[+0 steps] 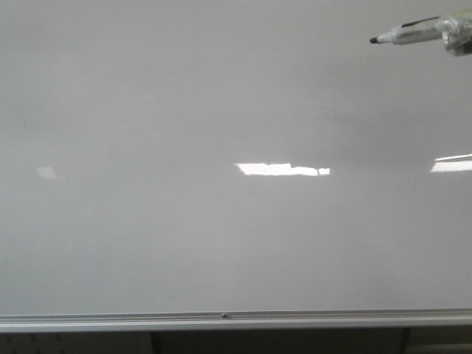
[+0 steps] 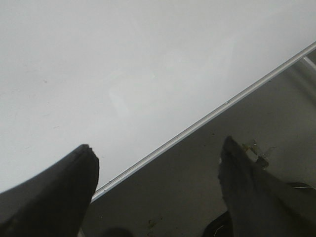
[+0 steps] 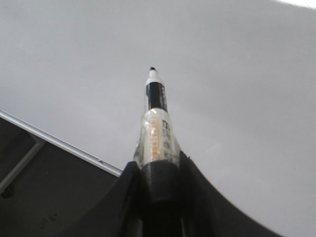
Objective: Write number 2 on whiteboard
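Note:
The whiteboard point(image 1: 184, 110) fills the front view, glossy, white-grey and bare of any mark. The number 2 is out of view. A black-tipped marker point(image 1: 409, 32) hangs at the top right of the front view, its tip pointing left and held off the board. My right gripper point(image 3: 159, 165) is shut on the marker point(image 3: 157, 123), which sticks out past the fingers over the board point(image 3: 237, 74). My left gripper point(image 2: 158, 145) is open with nothing between its fingers, straddling the board's lower edge point(image 2: 197, 123).
A silver frame strip point(image 1: 221, 320) runs along the board's lower edge. Bright rectangular light reflections point(image 1: 280, 169) lie across the middle and right of the board. Below the edge is a dark surface point(image 2: 207, 182).

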